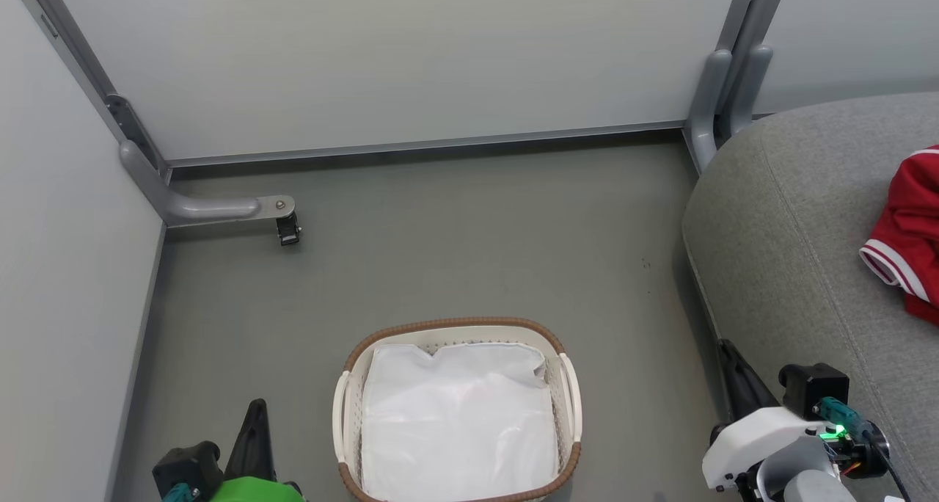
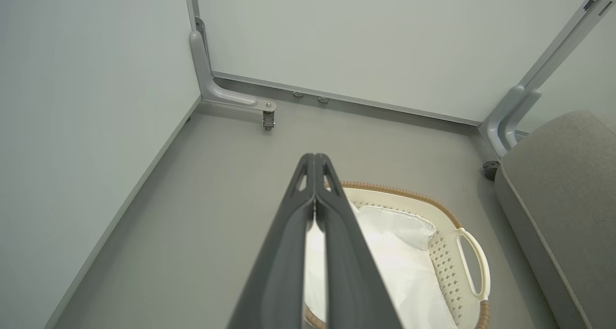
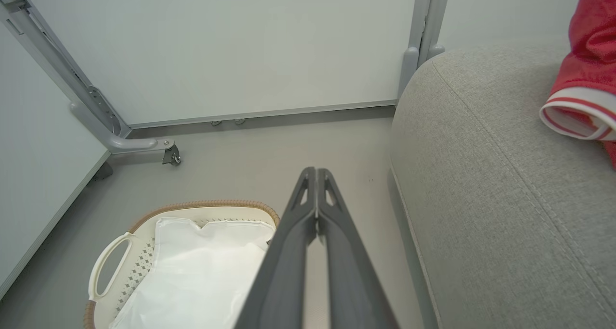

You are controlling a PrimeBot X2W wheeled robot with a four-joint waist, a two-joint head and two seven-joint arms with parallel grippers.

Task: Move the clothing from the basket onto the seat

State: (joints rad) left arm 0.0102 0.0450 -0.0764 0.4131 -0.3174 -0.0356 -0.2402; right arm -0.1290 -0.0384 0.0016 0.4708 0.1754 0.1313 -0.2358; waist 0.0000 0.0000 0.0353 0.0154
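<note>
We see pale wall panels boxing in a bare grey floor at the left and top of the head view, and at lower left our left gripper has its fingers pressed together. At lower centre the basket holds its white liner, with open floor all around it. At the right the seat curves to a rounded edge with the clothing lying on it, and our right gripper below has its tips touching too.

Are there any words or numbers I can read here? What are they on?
No text can be read anywhere.
The part of the red jersey in view on the sofa has white stripes, no letters.
The basket and its white liner are plain.
</note>
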